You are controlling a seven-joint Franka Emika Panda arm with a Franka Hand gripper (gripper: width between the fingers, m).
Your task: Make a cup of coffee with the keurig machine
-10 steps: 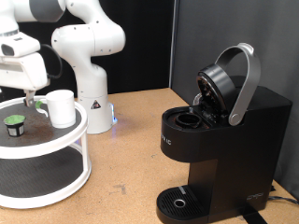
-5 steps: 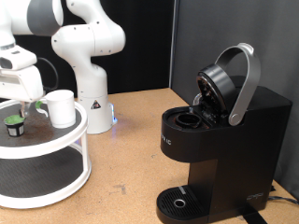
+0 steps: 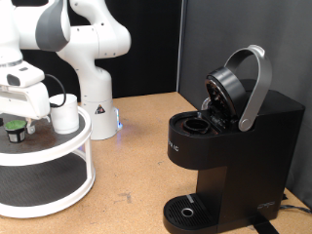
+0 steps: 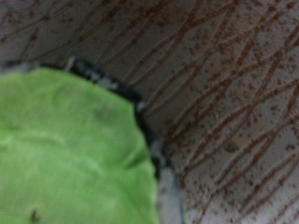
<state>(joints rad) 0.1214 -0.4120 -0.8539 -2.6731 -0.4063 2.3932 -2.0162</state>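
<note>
The small dark pod with a green top (image 3: 13, 125) sits on the upper tier of a white two-tier stand (image 3: 58, 156), directly under the gripper (image 3: 18, 115), whose fingers come down around it; whether they are closed on it cannot be told; the wrist view is filled by the green top (image 4: 65, 154), blurred. The cup (image 3: 64, 113) stands just beside the fingers on the same tier. The keurig machine (image 3: 229, 146) is well apart, its lid raised.

We see a brown tabletop (image 3: 136, 146), the keurig machine (image 3: 229, 146) at the exterior view's right, a white two-tier stand (image 3: 49, 171) at left, the robot base (image 3: 96, 102) behind.
</note>
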